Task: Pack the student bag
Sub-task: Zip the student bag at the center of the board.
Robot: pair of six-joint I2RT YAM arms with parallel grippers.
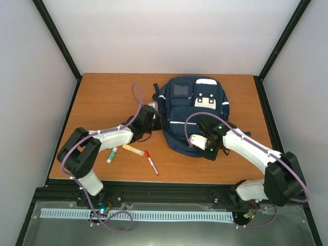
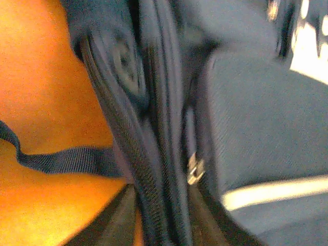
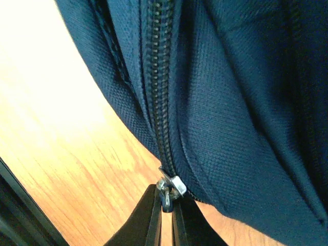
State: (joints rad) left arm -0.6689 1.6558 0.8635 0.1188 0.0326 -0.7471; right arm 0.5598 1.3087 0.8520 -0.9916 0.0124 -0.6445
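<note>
Two sides of bag [image 1: 180, 119]: R gripper [image 3: 166, 214] clamped on zip pull [image 3: 172, 183] at near edge; L gripper [image 1: 152, 119] at left edge, I can't tell its gap.

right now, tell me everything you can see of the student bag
The student bag is navy woven fabric with thin white stripes, white patches and front pockets, lying flat at the table's far middle, pockets up. Its side zip looks closed here; the right gripper pinches the metal zip pull. The left gripper is against its left side, by a loose strap.
</note>
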